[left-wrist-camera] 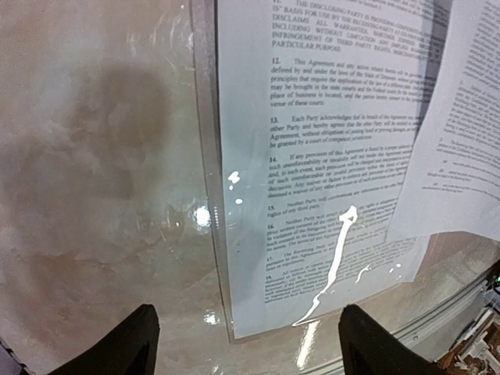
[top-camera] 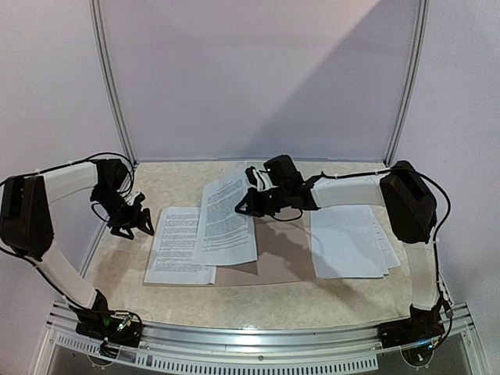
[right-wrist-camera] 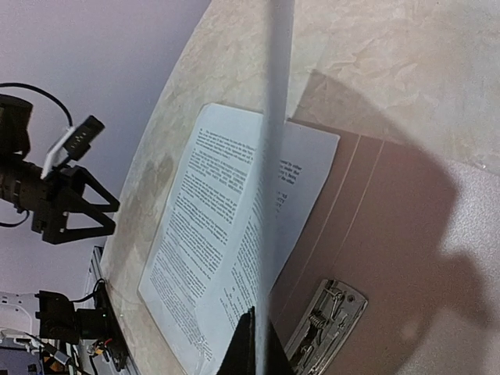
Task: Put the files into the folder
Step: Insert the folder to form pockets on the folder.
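Observation:
The brown folder (top-camera: 277,254) lies open and flat in the middle of the table, its metal clip (right-wrist-camera: 328,324) showing on the inside. One printed sheet (top-camera: 181,244) lies flat on its left half. My right gripper (top-camera: 245,205) is shut on the edge of a second printed sheet (top-camera: 226,219) and holds it tilted over the first. In the right wrist view this sheet (right-wrist-camera: 269,156) is edge-on between the shut fingers (right-wrist-camera: 262,351). My left gripper (top-camera: 130,223) is open and empty, low over the table beside the folder's left edge; the flat sheet (left-wrist-camera: 328,156) lies just ahead of it.
A stack of white sheets (top-camera: 351,242) lies on the table right of the folder, under the right arm. White walls with metal posts (top-camera: 113,94) close in the back and sides. A metal rail (top-camera: 258,336) runs along the near edge.

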Controlling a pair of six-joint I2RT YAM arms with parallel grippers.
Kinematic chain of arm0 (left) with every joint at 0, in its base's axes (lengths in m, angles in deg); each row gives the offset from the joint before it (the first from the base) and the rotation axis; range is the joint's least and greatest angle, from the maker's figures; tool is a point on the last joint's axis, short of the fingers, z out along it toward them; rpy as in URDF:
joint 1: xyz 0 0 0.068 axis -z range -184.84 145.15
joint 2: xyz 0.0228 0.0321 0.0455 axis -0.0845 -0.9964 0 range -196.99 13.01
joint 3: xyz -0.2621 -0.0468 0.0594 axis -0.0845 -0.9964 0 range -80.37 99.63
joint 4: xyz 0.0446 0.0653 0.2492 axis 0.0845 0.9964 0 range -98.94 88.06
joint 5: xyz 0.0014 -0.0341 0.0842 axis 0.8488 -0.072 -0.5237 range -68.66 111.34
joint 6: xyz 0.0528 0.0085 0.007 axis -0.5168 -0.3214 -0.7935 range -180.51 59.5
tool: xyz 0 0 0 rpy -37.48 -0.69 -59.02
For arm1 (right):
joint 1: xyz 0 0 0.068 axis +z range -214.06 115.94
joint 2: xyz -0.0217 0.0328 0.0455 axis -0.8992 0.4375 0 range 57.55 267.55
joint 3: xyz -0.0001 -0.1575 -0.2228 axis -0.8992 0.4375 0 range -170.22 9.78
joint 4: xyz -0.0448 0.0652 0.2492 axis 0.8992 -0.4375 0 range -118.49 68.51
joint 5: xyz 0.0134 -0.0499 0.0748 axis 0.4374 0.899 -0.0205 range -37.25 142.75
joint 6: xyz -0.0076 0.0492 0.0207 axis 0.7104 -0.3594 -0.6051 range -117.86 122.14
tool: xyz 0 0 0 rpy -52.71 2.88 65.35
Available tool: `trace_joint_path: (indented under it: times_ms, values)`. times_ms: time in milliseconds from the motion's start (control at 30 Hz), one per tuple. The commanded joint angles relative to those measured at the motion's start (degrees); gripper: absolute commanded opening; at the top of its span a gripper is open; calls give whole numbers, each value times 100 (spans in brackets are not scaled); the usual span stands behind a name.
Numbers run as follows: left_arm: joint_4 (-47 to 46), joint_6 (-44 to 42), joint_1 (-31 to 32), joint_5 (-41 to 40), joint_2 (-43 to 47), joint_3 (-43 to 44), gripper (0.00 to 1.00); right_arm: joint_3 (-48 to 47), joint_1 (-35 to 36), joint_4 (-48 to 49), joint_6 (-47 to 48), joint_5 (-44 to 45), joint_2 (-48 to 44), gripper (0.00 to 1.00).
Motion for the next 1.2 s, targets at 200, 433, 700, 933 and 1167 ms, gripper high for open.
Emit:
trace_joint_path:
  times_ms: [200,433,700,933,1167]
  values:
    - [-342,320,-73,144,-683,-202,80,18,17,758,-416,-505,182,0]
    - [-414,353,-101,185,-871,-267,79,-81,73,787,-386,-668,449,0]
    - [-600,469,-95,412,-1228,-357,75,-177,128,1212,-721,-843,776,0]
    - [-729,495,-93,467,-1371,-455,71,-450,320,1413,-1366,-766,1210,0]
    - [-764,505,-93,627,-1431,-450,68,-755,464,1152,-1464,-706,1418,0]
